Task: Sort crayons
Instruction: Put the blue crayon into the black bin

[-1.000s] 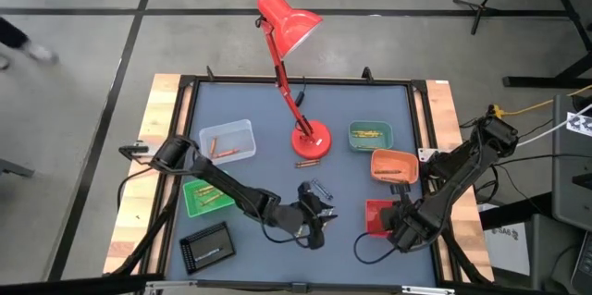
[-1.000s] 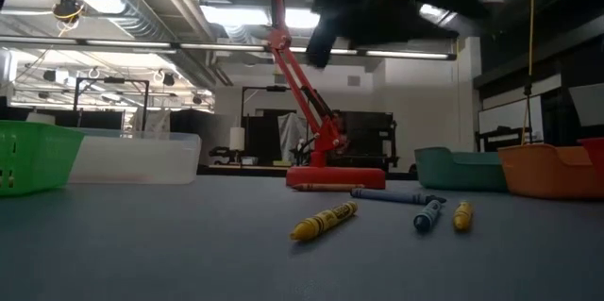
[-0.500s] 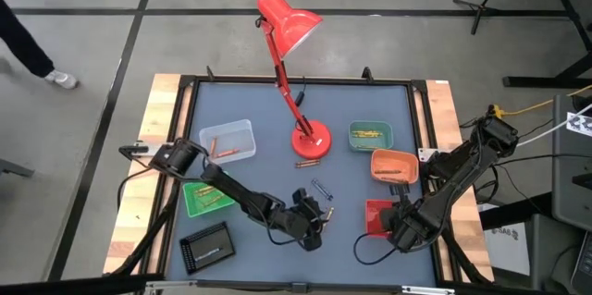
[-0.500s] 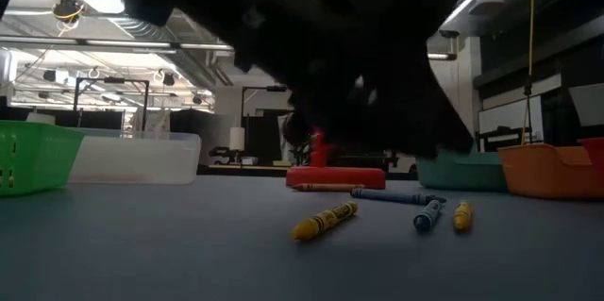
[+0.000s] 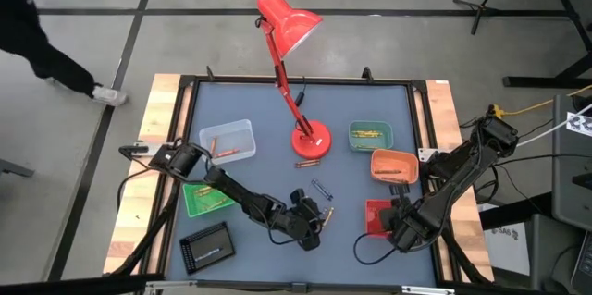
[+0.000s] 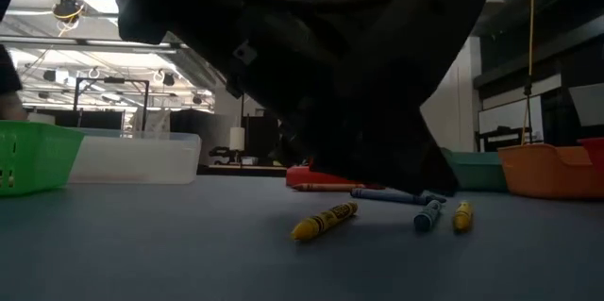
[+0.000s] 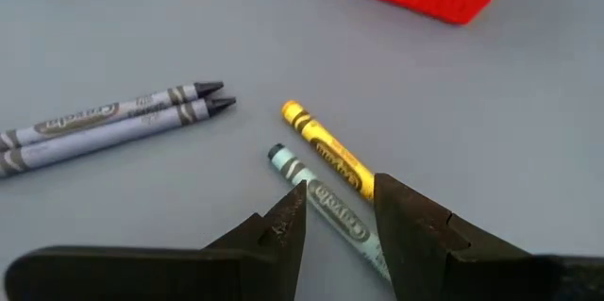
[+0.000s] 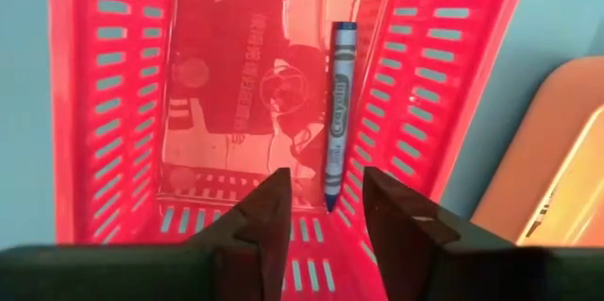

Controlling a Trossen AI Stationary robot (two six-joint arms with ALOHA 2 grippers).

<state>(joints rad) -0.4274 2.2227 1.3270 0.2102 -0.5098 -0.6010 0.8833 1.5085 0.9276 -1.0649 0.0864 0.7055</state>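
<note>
Several crayons lie loose on the grey-blue table near my left gripper [image 5: 313,221]: two grey-purple ones [image 7: 113,124] side by side, a yellow one [image 7: 326,150] and a blue-green one [image 7: 326,202]. My left gripper [image 7: 342,192] is open and low over the table, with one finger on each side of the blue-green crayon. My right gripper [image 8: 327,176] is open over the red tray [image 8: 104,103]. A blue crayon [image 8: 337,103] lies flat on the tray's floor. Its near tip is just ahead of my fingertips.
A red desk lamp [image 5: 310,140] stands at the table's middle, with an orange crayon [image 5: 307,163] lying by its base. A clear tray [image 5: 227,140], a green tray [image 5: 205,196] and a black box [image 5: 205,246] are on the left. A teal tray [image 5: 370,135] and an orange tray [image 5: 393,165] are on the right.
My left gripper has come down and moved a little toward the table's near edge, onto the loose crayons. In the low view it now fills the space just above them. A person walks past beyond the table's far left corner.
</note>
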